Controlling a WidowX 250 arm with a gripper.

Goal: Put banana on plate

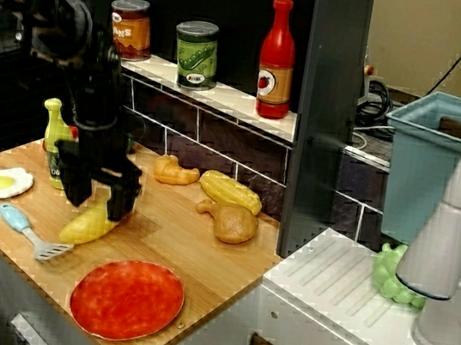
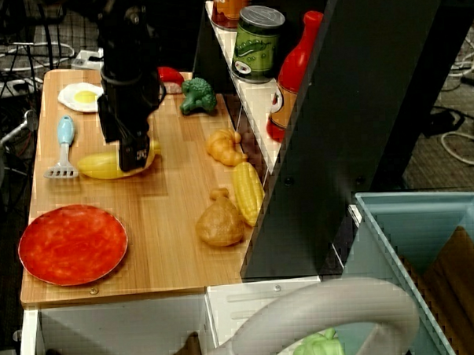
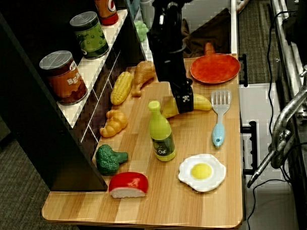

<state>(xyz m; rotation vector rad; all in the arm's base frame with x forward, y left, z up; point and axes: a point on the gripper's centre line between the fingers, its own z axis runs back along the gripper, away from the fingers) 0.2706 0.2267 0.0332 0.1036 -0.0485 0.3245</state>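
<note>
We see a wooden worktop [image 2: 168, 228] carrying toy foods, with a single black robot arm reaching down over it. The gripper [image 1: 98, 196] points downward with one finger on each side of the banana [image 1: 88, 225]; the fingers [image 2: 133, 150] straddle the middle of the fruit and are open around it, not yet closed on it. The banana lies on the worktop, its tapered ends showing past the gripper on both sides in the overhead view [image 2: 103, 166].

The plate [image 1: 126, 298] sits near the front edge of the worktop, apart from the banana, and nothing lies on it. Just beside the banana, on the side away from the backsplash, we find a spatula [image 2: 63, 150] with a light blue handle, and beyond it a fried egg [image 1: 1, 183]. A yellow-green oil bottle [image 3: 161, 132] stands upright near the gripper. Closer to the tiled backsplash lie a corn cob [image 1: 230, 192], a chicken piece [image 1: 228, 221] and a croissant [image 1: 174, 170]. In the rear view we also note a broccoli [image 3: 109, 159] and a red-and-white piece [image 3: 128, 184] at the far end. On the shelf [image 1: 225, 95] above stand two cans [image 1: 196, 55] and a red bottle [image 1: 277, 58]. A grey faucet [image 1: 453, 249] rises at the right.
</note>
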